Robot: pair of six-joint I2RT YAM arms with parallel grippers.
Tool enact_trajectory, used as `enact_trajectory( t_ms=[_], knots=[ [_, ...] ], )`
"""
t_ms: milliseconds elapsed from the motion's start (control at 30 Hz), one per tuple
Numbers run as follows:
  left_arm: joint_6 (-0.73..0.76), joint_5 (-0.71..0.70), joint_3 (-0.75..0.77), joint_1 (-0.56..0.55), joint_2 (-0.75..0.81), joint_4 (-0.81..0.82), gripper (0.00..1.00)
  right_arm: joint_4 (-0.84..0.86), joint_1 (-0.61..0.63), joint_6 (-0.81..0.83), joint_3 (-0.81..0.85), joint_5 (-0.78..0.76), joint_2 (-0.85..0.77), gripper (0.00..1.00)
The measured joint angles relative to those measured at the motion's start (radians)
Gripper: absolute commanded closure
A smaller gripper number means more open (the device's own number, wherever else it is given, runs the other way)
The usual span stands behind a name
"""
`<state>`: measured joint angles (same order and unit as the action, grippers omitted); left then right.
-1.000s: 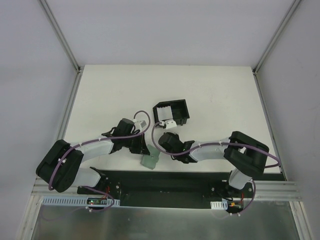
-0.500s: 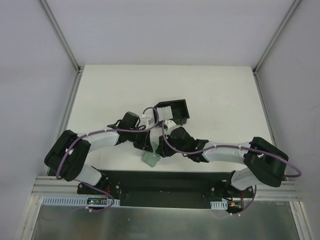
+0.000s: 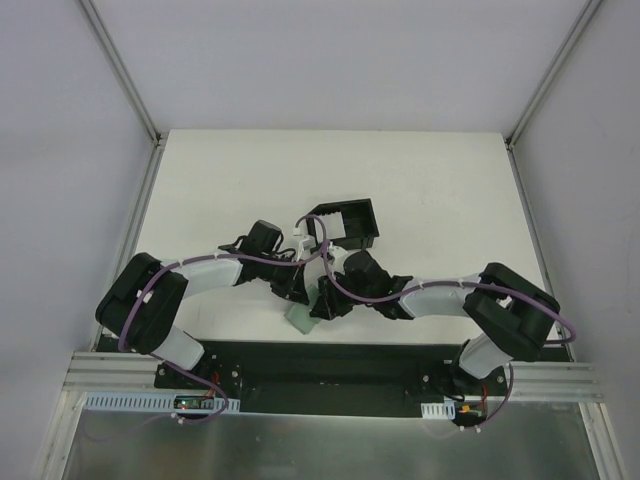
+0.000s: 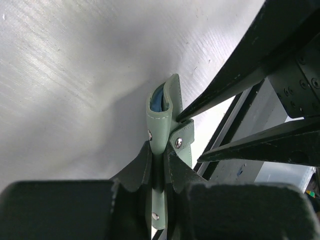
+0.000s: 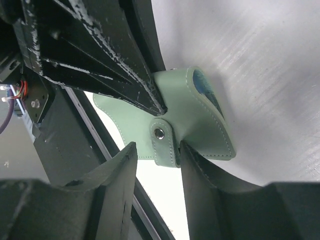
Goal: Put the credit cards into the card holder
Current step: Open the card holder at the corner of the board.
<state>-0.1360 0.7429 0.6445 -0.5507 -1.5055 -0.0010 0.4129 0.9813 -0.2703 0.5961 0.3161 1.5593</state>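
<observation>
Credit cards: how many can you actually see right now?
0. Only the blue lining shows in the open end of the green case, which the left gripper pinches. Some may be hidden inside the case.

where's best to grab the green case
Grip the green case by its edge, at the open mouth. Come in from the mouth side, facing the left end effector, which pinches the case further back. The jaws should probably close across the case's flat faces.
</observation>
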Motion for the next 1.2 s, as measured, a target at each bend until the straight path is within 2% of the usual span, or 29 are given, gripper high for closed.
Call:
enact_trajectory(
  t_ms=[333, 533, 667, 767, 800, 1067, 1200],
  knots=[
    [0.028, 0.004, 0.005, 0.002, -0.010, -0.018, 1.00, 0.117, -0.028, -0.033, -0.002, 0.136, 0.073, 0.62],
    [0.006, -0.014, 0.006, 0.003, -0.019, -0.023, 1.00, 0.151, -0.029, -0.060, 0.006, 0.167, 0.105, 0.63],
    [-0.026, -0.028, 0.003, 0.003, -0.018, -0.024, 1.00, 0.127, -0.020, -0.062, 0.037, 0.169, 0.129, 0.73],
    [-0.047, -0.047, -0.010, 0.011, -0.010, -0.034, 1.00, 0.104, -0.006, -0.061, 0.071, 0.164, 0.157, 0.94],
    [-0.055, -0.054, -0.013, 0.012, -0.005, -0.039, 1.00, 0.098, -0.002, -0.058, 0.079, 0.156, 0.166, 0.97],
    [-0.103, -0.102, -0.031, 0.016, 0.018, -0.048, 1.00, 0.097, 0.029, -0.024, 0.090, 0.114, 0.171, 1.00],
    [-0.141, -0.110, -0.032, 0.029, 0.018, -0.019, 1.00, 0.100, 0.095, 0.014, 0.095, 0.104, 0.169, 1.00]
  ],
)
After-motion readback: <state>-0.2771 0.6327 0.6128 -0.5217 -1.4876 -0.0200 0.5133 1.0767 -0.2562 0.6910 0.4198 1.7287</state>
